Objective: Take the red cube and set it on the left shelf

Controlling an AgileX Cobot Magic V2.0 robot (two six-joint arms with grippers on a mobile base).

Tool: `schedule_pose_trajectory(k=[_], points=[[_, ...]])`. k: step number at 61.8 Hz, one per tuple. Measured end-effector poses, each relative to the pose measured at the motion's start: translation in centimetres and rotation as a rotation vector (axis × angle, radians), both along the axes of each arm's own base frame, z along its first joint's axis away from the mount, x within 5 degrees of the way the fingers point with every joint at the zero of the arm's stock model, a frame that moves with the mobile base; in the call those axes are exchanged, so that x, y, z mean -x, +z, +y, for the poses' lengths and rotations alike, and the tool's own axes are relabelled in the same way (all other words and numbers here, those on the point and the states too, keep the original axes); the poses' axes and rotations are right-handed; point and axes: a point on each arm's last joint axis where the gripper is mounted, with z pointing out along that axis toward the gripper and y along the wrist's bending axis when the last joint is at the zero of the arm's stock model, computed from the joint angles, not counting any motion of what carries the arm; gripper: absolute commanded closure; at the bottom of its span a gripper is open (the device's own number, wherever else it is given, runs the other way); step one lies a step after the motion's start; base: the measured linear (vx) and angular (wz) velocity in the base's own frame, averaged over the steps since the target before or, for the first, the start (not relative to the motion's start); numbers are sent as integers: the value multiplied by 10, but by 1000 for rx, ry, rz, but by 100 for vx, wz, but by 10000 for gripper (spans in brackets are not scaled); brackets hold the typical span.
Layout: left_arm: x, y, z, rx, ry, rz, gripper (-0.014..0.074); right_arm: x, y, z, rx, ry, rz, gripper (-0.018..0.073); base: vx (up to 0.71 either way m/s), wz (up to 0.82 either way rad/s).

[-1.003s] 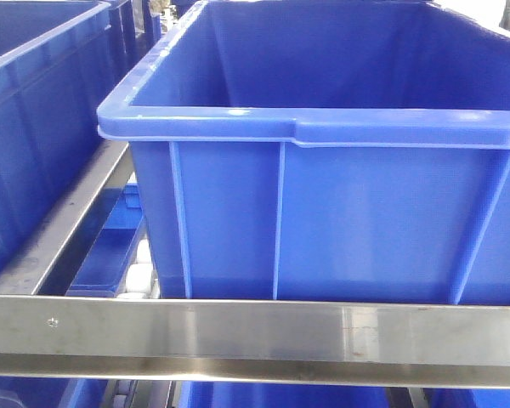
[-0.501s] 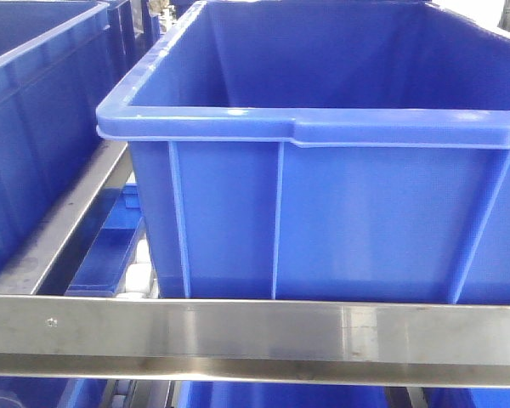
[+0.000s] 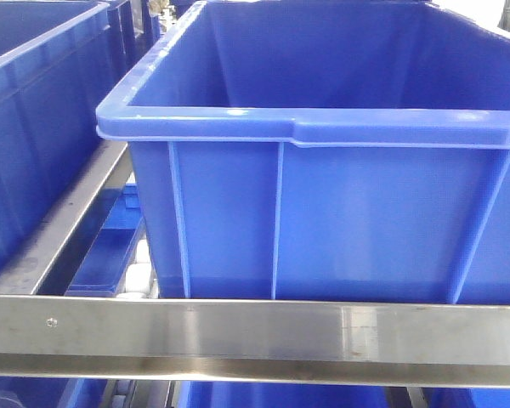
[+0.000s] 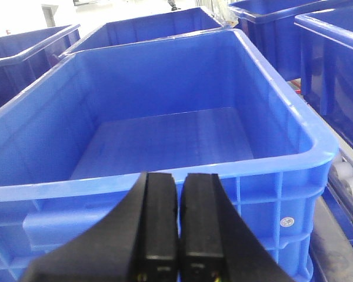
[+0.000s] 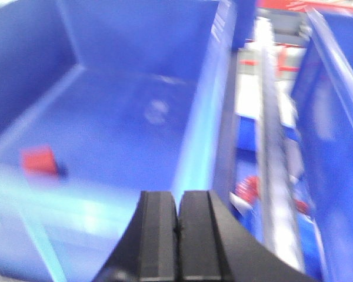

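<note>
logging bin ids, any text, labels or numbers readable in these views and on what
No text can be read in any view.
Small round white mark on the front wall of the blue crate, left wrist view: too small to read.
Right wrist view: blurred, no lettering to make out.

My front camera looks straight at the left shelf from very near, level with a steel rail, and a blue crate fills most of its view. My left wrist camera looks forward and down over my left end effector into a crate. My right wrist camera, blurred, looks down over my right end effector into another crate. I cannot tell which crates the views share.
</note>
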Motion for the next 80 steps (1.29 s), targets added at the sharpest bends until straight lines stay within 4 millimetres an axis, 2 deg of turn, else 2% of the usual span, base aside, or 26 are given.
schedule_pose_trajectory(k=[13, 80], points=[[0, 0, 0, 0, 0, 0, 491, 15, -26, -4, -6, -34, -65, 505, -1, -8], [0, 0, 0, 0, 0, 0, 491, 20, -31, -5, 1, -46, -58, 505, 0, 2]])
